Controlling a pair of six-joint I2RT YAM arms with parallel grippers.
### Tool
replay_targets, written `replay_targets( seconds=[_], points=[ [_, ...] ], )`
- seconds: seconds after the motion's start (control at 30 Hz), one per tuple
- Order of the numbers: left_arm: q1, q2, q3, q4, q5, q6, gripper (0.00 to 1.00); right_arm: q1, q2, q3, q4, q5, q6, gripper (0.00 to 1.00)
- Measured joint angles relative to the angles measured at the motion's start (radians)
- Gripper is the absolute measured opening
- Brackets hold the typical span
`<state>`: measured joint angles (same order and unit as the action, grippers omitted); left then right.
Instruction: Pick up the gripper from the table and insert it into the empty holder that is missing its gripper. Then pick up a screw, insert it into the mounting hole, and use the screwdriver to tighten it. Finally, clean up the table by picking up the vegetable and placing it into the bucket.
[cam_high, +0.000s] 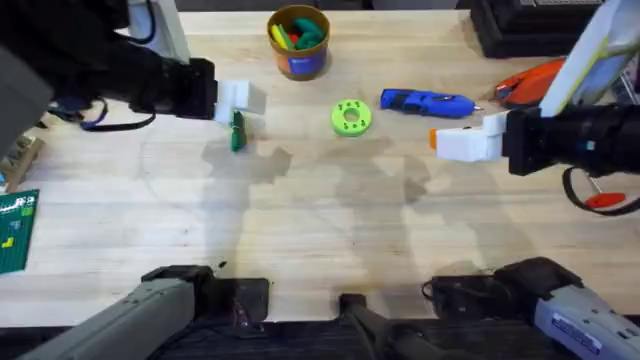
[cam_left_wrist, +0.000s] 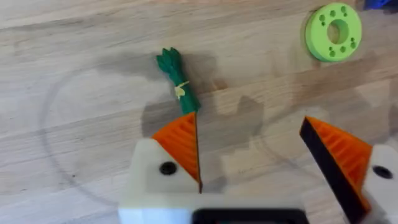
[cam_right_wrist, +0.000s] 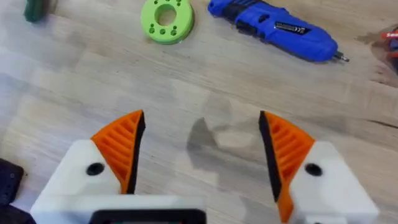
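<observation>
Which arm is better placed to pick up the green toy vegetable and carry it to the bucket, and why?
Probably the left. The left gripper is open right over the vegetable, one orange fingertip beside its end. The right gripper is across the table near the screwdriver. The bucket stands between the two grippers.

I work at a robotics lab bench: my 2 arms are mounted at the edge of a pale wooden table (cam_high: 300, 230), cables trail beside them, and dark equipment cases (cam_high: 520, 25) sit at the back.
</observation>
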<state>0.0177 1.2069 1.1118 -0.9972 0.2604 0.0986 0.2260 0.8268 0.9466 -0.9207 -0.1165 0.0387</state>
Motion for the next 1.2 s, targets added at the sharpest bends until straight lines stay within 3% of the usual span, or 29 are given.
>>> replay_targets(
  seconds=[0.17,0.47,0.67,0.9,1.2],
  points=[
    [0.0,0.086,0.042,-0.04,-0.049,-0.02,0.986,0.0,0.0,0.0,0.0,0.0,0.003,0.979],
    [0.0,0.278,0.225,-0.135,-0.174,-0.204,0.986,0.0,0.0,0.0,0.0,0.0,0.003,0.98],
    [-0.002,0.436,0.256,-0.143,-0.235,-0.309,0.986,0.0,0.0,0.0,0.0,0.0,0.003,0.98],
    [-0.036,0.584,0.257,-0.066,-0.255,-0.356,0.986,0.0,0.0,0.0,0.0,0.0,0.004,0.98],
    [-0.06,0.656,0.257,-0.028,-0.26,-0.399,0.986,0.0,0.0,0.0,0.0,0.0,0.007,0.979]
  ],
)
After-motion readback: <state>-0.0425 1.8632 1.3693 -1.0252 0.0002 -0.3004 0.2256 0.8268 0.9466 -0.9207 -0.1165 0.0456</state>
